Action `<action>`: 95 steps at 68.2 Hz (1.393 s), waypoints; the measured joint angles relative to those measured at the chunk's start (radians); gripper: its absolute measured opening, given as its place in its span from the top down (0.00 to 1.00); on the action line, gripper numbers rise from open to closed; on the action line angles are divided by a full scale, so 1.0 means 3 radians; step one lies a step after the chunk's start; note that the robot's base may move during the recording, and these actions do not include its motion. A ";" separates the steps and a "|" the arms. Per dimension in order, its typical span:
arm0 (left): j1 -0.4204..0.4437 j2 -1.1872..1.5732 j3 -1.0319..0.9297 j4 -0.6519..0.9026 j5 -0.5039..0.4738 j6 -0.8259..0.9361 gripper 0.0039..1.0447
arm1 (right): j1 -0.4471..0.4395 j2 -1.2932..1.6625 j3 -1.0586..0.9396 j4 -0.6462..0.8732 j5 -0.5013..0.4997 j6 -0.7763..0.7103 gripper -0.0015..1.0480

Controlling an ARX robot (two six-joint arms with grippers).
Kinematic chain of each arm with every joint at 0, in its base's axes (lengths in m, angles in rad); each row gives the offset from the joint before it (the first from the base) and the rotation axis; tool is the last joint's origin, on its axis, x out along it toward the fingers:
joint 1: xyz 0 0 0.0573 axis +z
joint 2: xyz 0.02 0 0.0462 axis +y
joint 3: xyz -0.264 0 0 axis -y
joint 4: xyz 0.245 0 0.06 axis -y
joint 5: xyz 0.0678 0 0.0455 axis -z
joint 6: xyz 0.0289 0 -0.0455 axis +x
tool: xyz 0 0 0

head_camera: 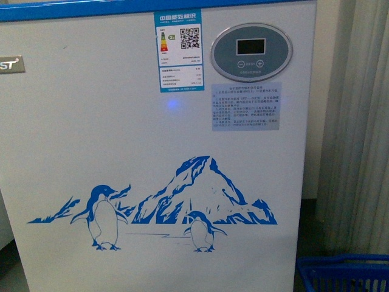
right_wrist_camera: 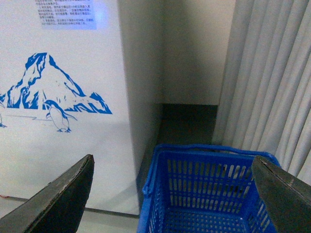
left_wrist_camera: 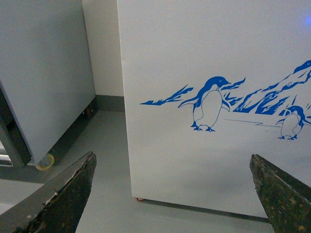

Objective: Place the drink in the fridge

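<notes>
The fridge [head_camera: 91,109] fills the front view: a white front with a blue top rim, an oval display panel [head_camera: 251,52] and a blue penguin-and-mountain graphic [head_camera: 194,194]. It also shows in the left wrist view [left_wrist_camera: 204,43] and in the right wrist view [right_wrist_camera: 63,150]. The drink is out of view. My left gripper [left_wrist_camera: 172,182] is open and empty, low above the floor, facing the fridge's front. My right gripper [right_wrist_camera: 172,187] is open and empty above a blue plastic basket [right_wrist_camera: 209,194]. Neither arm shows in the front view.
The blue basket [head_camera: 343,274] stands on the floor beside the fridge's right corner; the part of its inside that shows holds nothing. A pale curtain [right_wrist_camera: 269,73] hangs behind it. A grey-white cabinet on casters [left_wrist_camera: 43,73] stands left of the fridge, with grey floor [left_wrist_camera: 104,141] between them.
</notes>
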 joint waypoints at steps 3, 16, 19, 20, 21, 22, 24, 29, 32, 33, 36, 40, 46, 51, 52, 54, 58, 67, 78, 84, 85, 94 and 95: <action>0.0000 0.0000 0.0000 0.0000 -0.0004 0.0000 0.08 | -0.0018 0.0300 0.0201 -0.0441 0.0230 0.0136 0.07; 0.0000 0.0000 0.0000 0.0000 0.0001 0.0001 0.08 | -0.0926 0.2680 0.0608 0.0161 0.0075 0.0188 0.07; 0.0000 0.0000 0.0000 0.0000 0.0000 0.0001 0.08 | -0.1058 0.3194 0.0720 0.0443 -0.0023 0.0188 0.07; 0.0000 0.0000 0.0000 0.0000 0.0000 0.0001 0.08 | -0.1083 0.3329 0.0758 0.0510 -0.0037 0.0188 0.07; 0.0000 0.0000 0.0000 0.0000 0.0000 0.0001 0.08 | -0.1104 0.3456 0.0790 0.0567 -0.0081 0.0188 0.07; 0.0000 0.0000 0.0000 0.0000 0.0000 0.0001 0.08 | -0.1139 0.3708 0.0860 0.0685 -0.0109 0.0182 0.07; 0.0000 0.0000 0.0000 0.0000 0.0000 0.0001 0.08 | -0.1175 0.4075 0.0966 0.0861 -0.0146 0.0161 0.07; 0.0000 0.0000 0.0000 0.0000 -0.0001 0.0001 0.08 | -0.1217 0.4927 0.1231 0.1177 -0.0210 0.0142 0.07; 0.0000 0.0000 0.0000 0.0000 0.0001 0.0001 0.08 | -0.1223 0.5433 0.1396 0.1325 -0.0215 0.0135 0.07; 0.0000 0.0000 0.0000 0.0000 0.0001 0.0000 0.08 | -0.1223 0.5526 0.1429 0.1349 -0.0209 0.0135 0.07; 0.0000 0.0000 0.0000 0.0000 -0.0001 0.0001 0.08 | -0.1218 0.5975 0.1606 0.1462 -0.0195 0.0130 0.07; 0.0000 0.0000 0.0000 0.0000 0.0000 0.0001 0.08 | -0.1198 0.6382 0.1781 0.1575 -0.0159 0.0121 0.07; 0.0000 0.0000 0.0000 0.0000 0.0000 0.0001 0.08 | -0.1141 0.7163 0.2150 0.1839 -0.0123 0.0127 0.07; 0.0000 0.0000 0.0000 0.0000 0.0000 0.0000 0.08 | -0.1083 0.7759 0.2485 0.1920 -0.0113 0.0156 0.07; 0.0000 0.0000 0.0000 0.0000 0.0000 0.0001 0.08 | -0.1076 0.7818 0.2519 0.1923 -0.0113 0.0164 0.07; 0.0000 0.0000 0.0000 0.0000 0.0000 0.0001 0.08 | -0.1050 0.8036 0.2647 0.1933 -0.0112 0.0183 0.07; 0.0000 0.0000 0.0000 0.0000 0.0000 0.0001 0.08 | -0.1017 0.8385 0.2860 0.1933 -0.0081 0.0225 0.07; 0.0000 0.0000 0.0000 0.0000 0.0000 0.0001 0.08 | -0.0983 0.8873 0.3217 0.1855 -0.0003 0.0292 0.07; 0.0000 0.0000 0.0000 0.0000 0.0000 0.0000 0.08 | -0.0993 0.9318 0.3600 0.1714 0.0181 0.0303 0.07; 0.0000 0.0000 0.0000 0.0000 0.0000 0.0001 0.08 | -0.0993 0.9532 0.3792 0.1579 0.0191 0.0299 0.07; 0.0000 0.0000 0.0000 0.0000 0.0000 0.0001 0.08 | -0.0992 0.9560 0.3815 0.1563 0.0189 0.0296 0.07; 0.0000 0.0000 0.0000 0.0000 0.0000 0.0001 0.08 | -0.0964 0.9686 0.3957 0.1441 0.0183 0.0226 0.07; 0.0000 0.0000 0.0000 0.0000 0.0000 0.0001 0.08 | -0.0961 0.9689 0.3965 0.1436 0.0181 0.0223 0.07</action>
